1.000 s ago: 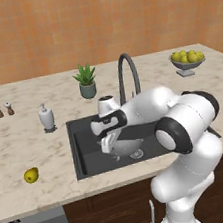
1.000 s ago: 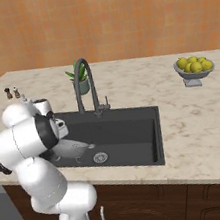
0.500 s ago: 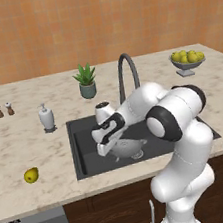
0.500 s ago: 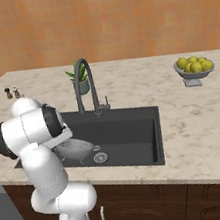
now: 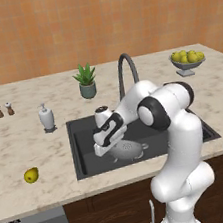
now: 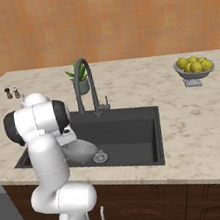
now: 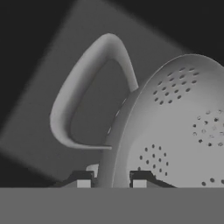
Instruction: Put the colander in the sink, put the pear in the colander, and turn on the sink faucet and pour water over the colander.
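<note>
Since a second ago the arm has folded tighter over the basin, its elbow risen slightly up and back, and the gripper (image 5: 104, 146) still sits low inside the sink (image 5: 86, 163) with the colander (image 5: 127, 150) on the basin floor or just above it (which of the two, the base views do not settle). In the hand view the jaws stand pinched close on the colander's (image 7: 175, 131) rim, one finger tip (image 7: 84, 179) outside the wall and the other inside, just below the looped side handle (image 7: 83, 100) that arcs up toward 11 o'clock.

By its look, the colander is a thin, stiff, perforated shell, probably light, so a rim pinch should carry it; the smooth wall may let it pivot about the two tips, and the grip near the handle root seems the steadiest spot. From the right base view it rests at about 9 o'clock of the silvery drain (image 6: 100, 157).

On the counter, the pear (image 5: 31, 175) lies well apart from the sink, out toward 8 o'clock of the basin in the left base view. It is small, rounded and likely slippery, best taken across its wide belly. Behind the basin rises the sink faucet (image 5: 126, 73), with no stream running.
</note>
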You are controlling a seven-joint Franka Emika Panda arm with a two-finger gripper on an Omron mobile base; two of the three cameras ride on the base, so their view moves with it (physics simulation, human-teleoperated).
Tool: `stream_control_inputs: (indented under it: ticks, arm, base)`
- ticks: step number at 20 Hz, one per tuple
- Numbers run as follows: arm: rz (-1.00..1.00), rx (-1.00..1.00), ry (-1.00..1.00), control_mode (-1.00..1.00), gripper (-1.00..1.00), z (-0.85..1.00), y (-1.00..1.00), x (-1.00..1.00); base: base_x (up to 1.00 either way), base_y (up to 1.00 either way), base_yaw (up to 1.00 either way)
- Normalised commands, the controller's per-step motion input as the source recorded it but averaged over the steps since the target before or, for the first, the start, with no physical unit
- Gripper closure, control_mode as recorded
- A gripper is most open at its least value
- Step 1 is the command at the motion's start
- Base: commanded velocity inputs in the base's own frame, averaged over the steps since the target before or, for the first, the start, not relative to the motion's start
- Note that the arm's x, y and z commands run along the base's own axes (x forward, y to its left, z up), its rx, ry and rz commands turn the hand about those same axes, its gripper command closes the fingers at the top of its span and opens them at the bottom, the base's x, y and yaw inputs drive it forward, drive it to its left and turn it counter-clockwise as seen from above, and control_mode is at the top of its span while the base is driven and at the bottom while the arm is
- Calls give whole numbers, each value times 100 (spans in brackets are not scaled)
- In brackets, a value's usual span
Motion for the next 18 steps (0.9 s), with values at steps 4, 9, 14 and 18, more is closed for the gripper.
stream_control_inputs:
  ticks: [4,9,14,18]
  arm:
    - [-10,0,0,-100,100,-39,4,36]
    - [-6,-3,0,-100,100,-39,15,32]
    - [-7,-2,0,-100,100,-35,17,28]
    - [-6,0,0,-100,100,-30,5,12]
  base:
    - [0,0,0]
    - [0,0,0]
    - [0,0,0]
    - [0,0,0]
